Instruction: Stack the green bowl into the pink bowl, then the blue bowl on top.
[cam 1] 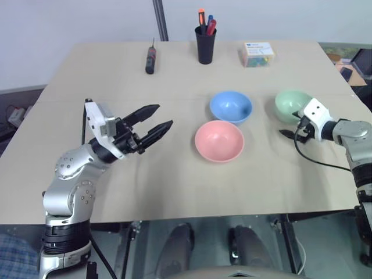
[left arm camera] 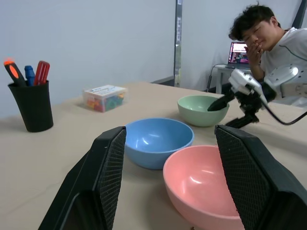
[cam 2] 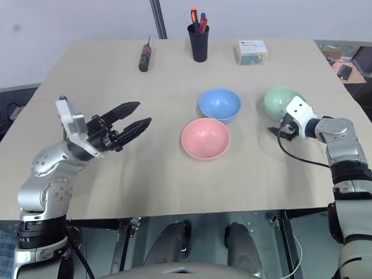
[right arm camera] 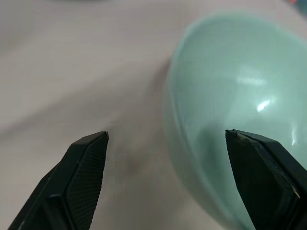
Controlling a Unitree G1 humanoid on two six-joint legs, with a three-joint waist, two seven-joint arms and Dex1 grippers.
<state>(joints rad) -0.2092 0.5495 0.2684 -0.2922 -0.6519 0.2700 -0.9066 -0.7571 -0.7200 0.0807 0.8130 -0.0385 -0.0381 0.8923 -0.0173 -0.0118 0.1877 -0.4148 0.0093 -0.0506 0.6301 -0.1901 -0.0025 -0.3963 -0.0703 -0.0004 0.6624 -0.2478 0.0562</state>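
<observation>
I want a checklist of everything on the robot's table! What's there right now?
Surface: tan table, dry and flat.
Job's things: green bowl, blue bowl and pink bowl all apart, none stacked.
Clutter: screwdriver, black cup of pens, clear box along the far edge.
Hands: left hand open, in the air; right hand open, straddling the green bowl's rim.
Cables: black cable at the right wrist.
Surroundings: a person seated by a laptop.

Three small round bowls, all upright, empty, apart on the table. Pink bowl nearest. Blue bowl just beside it at 1 o'clock. Green bowl off at 3 o'clock from the blue one, near the right edge.
</observation>
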